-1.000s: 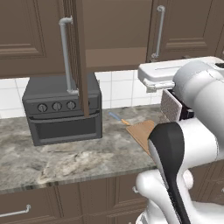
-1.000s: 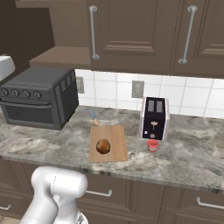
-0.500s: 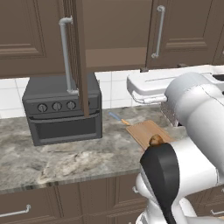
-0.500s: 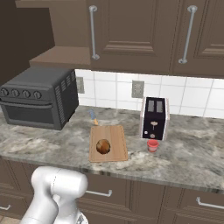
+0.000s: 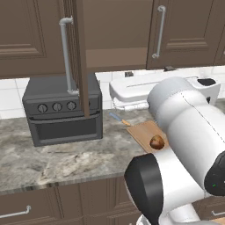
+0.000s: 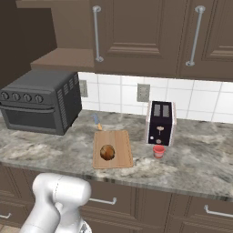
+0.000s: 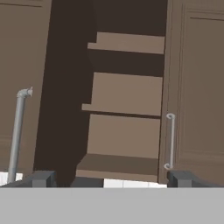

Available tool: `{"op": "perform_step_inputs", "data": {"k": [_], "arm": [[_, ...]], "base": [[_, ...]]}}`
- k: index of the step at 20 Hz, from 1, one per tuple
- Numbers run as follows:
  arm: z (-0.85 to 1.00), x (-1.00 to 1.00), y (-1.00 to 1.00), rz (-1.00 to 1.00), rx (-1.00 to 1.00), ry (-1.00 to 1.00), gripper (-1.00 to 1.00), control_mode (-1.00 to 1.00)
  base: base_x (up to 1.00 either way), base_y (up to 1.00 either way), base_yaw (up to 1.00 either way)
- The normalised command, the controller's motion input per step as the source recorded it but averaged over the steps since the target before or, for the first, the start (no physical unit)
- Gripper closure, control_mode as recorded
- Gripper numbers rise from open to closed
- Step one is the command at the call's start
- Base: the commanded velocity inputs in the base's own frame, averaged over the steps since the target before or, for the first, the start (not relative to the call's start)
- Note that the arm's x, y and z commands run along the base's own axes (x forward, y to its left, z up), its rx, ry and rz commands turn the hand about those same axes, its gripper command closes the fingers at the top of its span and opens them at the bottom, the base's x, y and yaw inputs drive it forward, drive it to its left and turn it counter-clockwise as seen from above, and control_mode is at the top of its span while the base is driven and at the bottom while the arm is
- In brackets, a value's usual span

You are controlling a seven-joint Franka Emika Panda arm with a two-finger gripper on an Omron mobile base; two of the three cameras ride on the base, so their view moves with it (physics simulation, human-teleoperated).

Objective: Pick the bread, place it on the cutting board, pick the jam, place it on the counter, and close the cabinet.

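Bread [image 6: 107, 152] on cutting board [image 6: 119, 160], jam [image 6: 159, 151] beside it; wide-open gripper [image 7: 111, 178] faces cabinet [image 7: 127, 94], door [image 5: 78, 57] needs pushing shut.

A dark grey toaster oven [image 6: 40, 101] with a row of knobs sat at the left of the right base view. A black two-slot toaster [image 6: 160, 123] stood right of centre against the white tiled backsplash [image 6: 113, 93], where two wall outlets [image 6: 143, 92] showed. A small orange-handled knife [image 6: 97, 122] lay between the two appliances.
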Motion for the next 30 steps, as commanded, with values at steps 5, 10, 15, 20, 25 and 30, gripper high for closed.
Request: {"op": "perform_step_inputs", "data": {"k": [5, 10, 15, 20, 25, 30], "arm": [[-0.05, 0.00, 0.33, 0.00, -0.02, 0.00, -1.00, -1.00], [-0.18, 0.00, 0.35, 0.00, -0.03, 0.00, -1.00, -1.00], [-0.17, 0.00, 0.33, 0.00, -0.04, 0.00, -1.00, -1.00], [-0.12, 0.00, 0.28, 0.00, -0.02, 0.00, -1.00, -1.00], [-0.07, 0.00, 0.25, 0.00, -0.01, 0.00, -1.00, -1.00], [-0.02, 0.01, 0.18, 0.00, 0.00, 0.00, -1.00, -1.00]], "base": [[0.00, 0.00, 0.00], [0.00, 0.00, 0.00], [0.00, 0.00, 0.00], [0.00, 0.00, 0.00], [0.00, 0.00, 0.00], [0.00, 0.00, 0.00]]}}
